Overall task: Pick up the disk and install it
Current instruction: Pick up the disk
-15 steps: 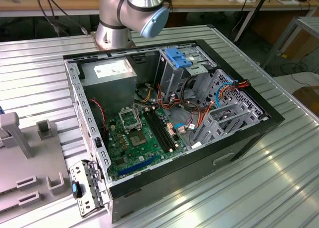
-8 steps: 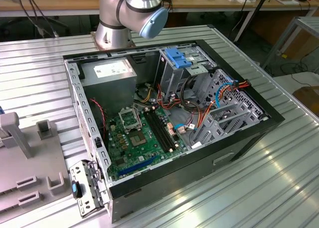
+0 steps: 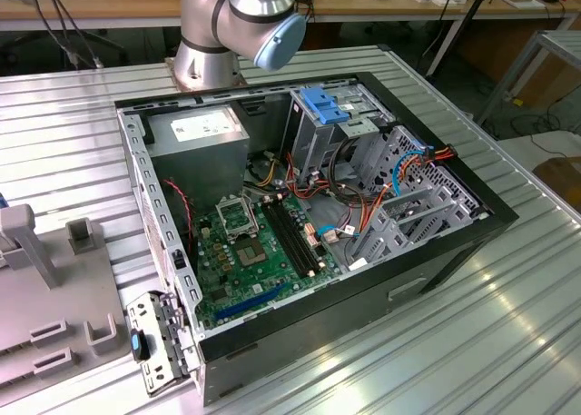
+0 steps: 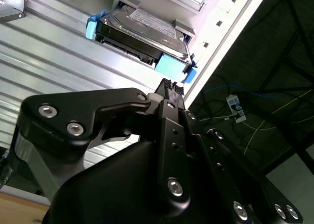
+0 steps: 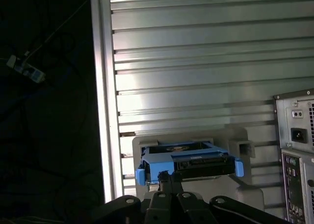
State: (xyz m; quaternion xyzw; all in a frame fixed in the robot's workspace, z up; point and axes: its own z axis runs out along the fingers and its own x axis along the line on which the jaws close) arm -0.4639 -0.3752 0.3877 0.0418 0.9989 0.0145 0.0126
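1. While the disk (image 4: 142, 30) stands on edge in a pale grey moulded holder (image 5: 225, 135), the gripper (image 4: 171, 87) hangs just beside its blue carrier rail. The jaws are drawn narrow, almost together, with the tips by the rail's end tab.
2. Holder sits on the ribbed aluminium table (image 5: 196, 62), near its edge, with dark floor and cables beyond.
3. Disk: grey metal, rectangular, white label. Rail: bright blue plastic.
4. Gripper: matt black, bolted links.
5. Exterior view: open computer case (image 3: 454, 256) on the table, green motherboard (image 3: 241, 251) inside, 1 blue caddy (image 3: 322, 102) atop the drive cage, arm (image 3: 241, 20) behind.
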